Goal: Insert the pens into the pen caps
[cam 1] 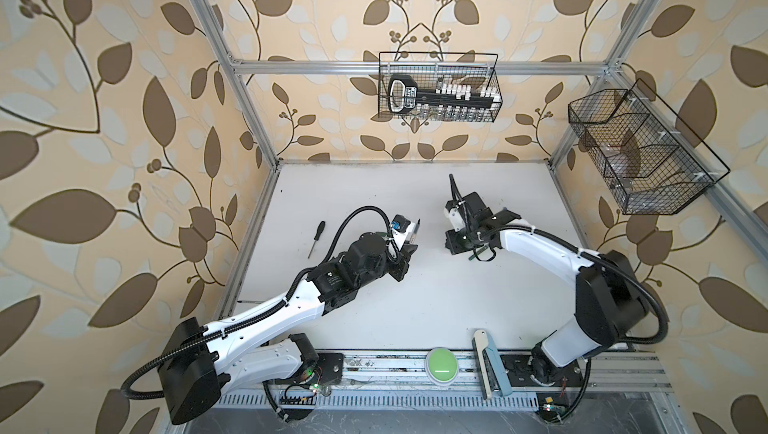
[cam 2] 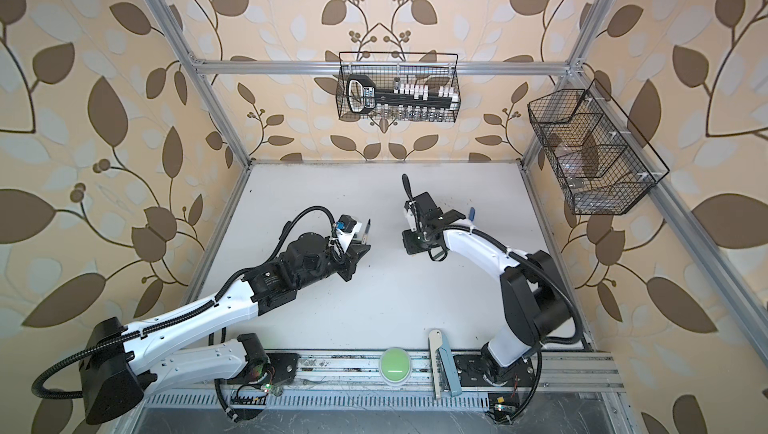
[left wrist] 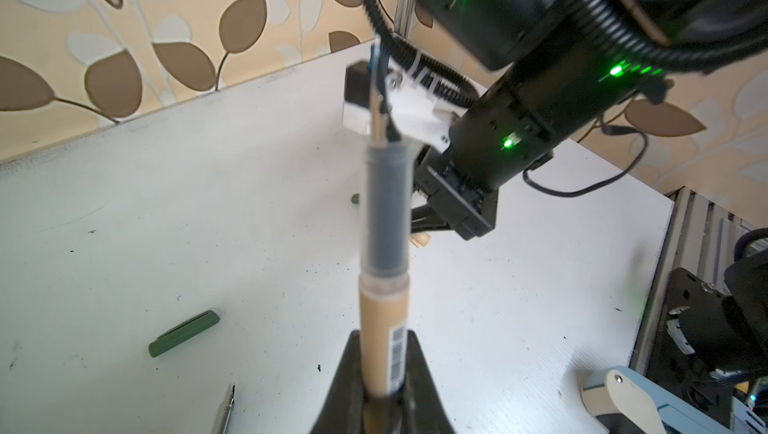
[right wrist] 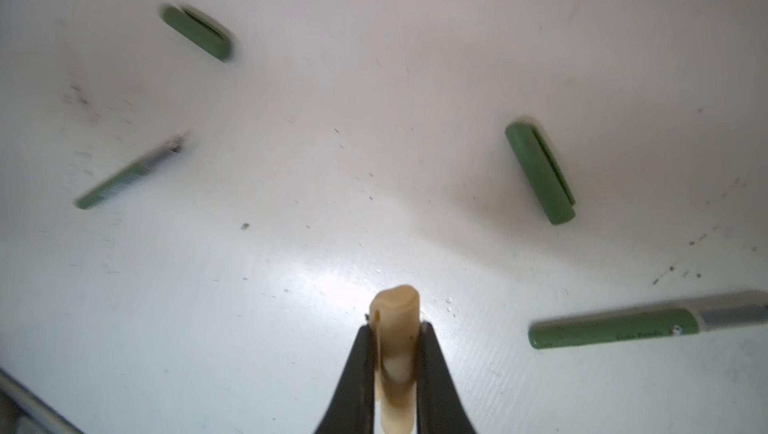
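Note:
My left gripper [left wrist: 384, 338] is shut on a beige pen [left wrist: 382, 320]. The pen's dark grip and tip point up toward the right arm. In both top views it rises from the left gripper [cam 1: 410, 248] as a thin stick [cam 2: 367, 229]. My right gripper [right wrist: 395, 328] is shut on a beige pen cap [right wrist: 397, 320] just above the white table. Around it lie two green pen caps [right wrist: 197, 31] [right wrist: 540, 170] and two green pens [right wrist: 129, 174] [right wrist: 615, 326]. One green cap [left wrist: 185, 334] shows in the left wrist view. A blue piece [cam 2: 471, 212] peeks out behind the right arm.
A black-handled screwdriver [cam 1: 316, 239] lies left of the left arm. A green button [cam 1: 441, 363] and a beige-and-blue device [cam 1: 488, 365] sit on the front rail. Wire baskets hang on the back wall [cam 1: 438, 87] and the right frame [cam 1: 640, 149].

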Robot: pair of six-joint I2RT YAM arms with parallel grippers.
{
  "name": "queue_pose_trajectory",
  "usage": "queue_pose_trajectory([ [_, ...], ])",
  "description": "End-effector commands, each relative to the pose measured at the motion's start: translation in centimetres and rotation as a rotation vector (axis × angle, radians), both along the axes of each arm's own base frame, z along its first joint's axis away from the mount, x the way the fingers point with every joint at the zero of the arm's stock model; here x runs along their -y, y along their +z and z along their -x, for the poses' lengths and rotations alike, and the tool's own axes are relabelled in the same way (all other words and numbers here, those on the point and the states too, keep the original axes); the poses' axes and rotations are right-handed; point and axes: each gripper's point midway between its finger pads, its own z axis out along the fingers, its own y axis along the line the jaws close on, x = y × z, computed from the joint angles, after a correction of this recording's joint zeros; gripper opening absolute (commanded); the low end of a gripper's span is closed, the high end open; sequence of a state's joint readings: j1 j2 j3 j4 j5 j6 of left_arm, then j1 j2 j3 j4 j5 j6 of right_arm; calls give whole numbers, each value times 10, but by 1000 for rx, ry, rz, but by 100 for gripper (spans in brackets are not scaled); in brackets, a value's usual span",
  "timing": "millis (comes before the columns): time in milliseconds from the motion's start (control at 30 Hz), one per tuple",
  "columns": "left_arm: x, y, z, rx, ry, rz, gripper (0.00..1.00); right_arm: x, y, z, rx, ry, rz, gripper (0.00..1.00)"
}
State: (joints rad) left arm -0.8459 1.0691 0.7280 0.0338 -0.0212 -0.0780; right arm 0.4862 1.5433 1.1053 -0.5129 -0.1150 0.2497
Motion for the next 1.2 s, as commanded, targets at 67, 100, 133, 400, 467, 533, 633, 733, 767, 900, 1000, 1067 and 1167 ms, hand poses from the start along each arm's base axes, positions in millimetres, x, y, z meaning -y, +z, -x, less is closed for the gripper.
queue_pose_trajectory([
  [67,18,40,-3,88,-47,76,0,-16,84,-8,252,40,-308,4],
  [100,19,42,-3,91,-52,81,0,-15,103,-9,305,40,-367,4],
  [133,21,43,-3,92,-60,86,0,-15,119,-8,347,45,-417,4],
  [400,40,58,5,104,-128,129,0,-19,227,16,622,122,-676,8],
  [467,44,63,9,112,-145,144,0,-20,244,22,662,139,-723,8],
  [533,48,67,13,118,-161,154,0,-21,257,27,692,158,-759,9],
  [633,53,68,17,126,-176,156,0,-27,270,33,715,190,-814,9],
  [733,55,71,20,133,-185,160,0,-36,276,39,716,235,-849,10],
  [767,55,71,20,134,-186,162,0,-40,277,42,711,253,-860,10],
  [900,54,72,22,140,-184,161,0,-48,276,49,694,300,-882,10],
  [1000,52,74,22,145,-184,164,0,-50,274,53,685,321,-884,10],
  [1067,52,74,22,147,-183,165,0,-51,272,55,680,332,-882,10],
  [1167,51,74,22,148,-181,164,0,-49,272,58,686,336,-880,10],
])
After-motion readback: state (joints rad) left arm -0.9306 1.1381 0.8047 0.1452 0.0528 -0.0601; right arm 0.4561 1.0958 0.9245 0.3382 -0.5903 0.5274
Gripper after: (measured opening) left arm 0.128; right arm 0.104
